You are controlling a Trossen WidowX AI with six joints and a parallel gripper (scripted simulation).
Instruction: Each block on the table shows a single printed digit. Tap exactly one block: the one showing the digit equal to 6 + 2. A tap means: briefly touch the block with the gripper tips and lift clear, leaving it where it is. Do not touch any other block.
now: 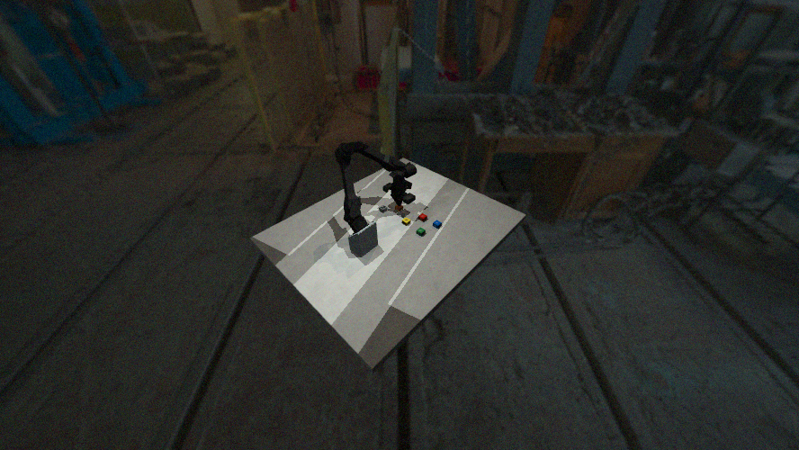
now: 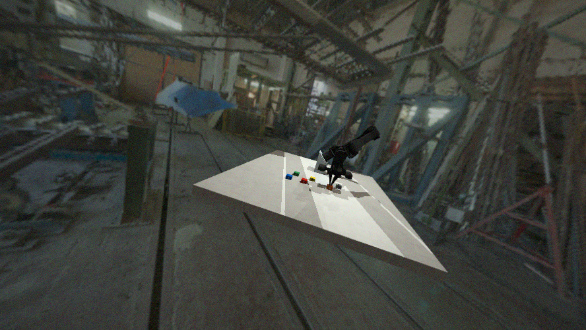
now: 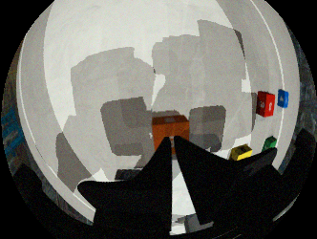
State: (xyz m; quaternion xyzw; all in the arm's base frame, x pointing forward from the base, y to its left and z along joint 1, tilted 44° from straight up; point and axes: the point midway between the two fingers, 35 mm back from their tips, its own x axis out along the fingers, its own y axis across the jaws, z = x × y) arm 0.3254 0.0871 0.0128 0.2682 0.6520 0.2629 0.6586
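Note:
My gripper (image 1: 399, 204) (image 2: 330, 183) (image 3: 171, 141) is shut, its tips together right at the orange block, with nothing seen between them. The orange block (image 1: 399, 208) (image 2: 329, 187) (image 3: 171, 125) sits on the table. In the wrist view the tips overlap its near face and hide most of its printed digit. Whether the tips touch it cannot be told.
A grey block (image 1: 382, 208) (image 2: 338, 186) lies close beside the orange one. Red (image 1: 422, 216) (image 2: 303, 180) (image 3: 265, 103), yellow (image 1: 406, 220) (image 2: 312, 178) (image 3: 241, 152), green (image 1: 420, 231) (image 2: 295, 173) and blue (image 1: 436, 224) (image 2: 289, 176) (image 3: 283, 98) blocks stand on the other side.

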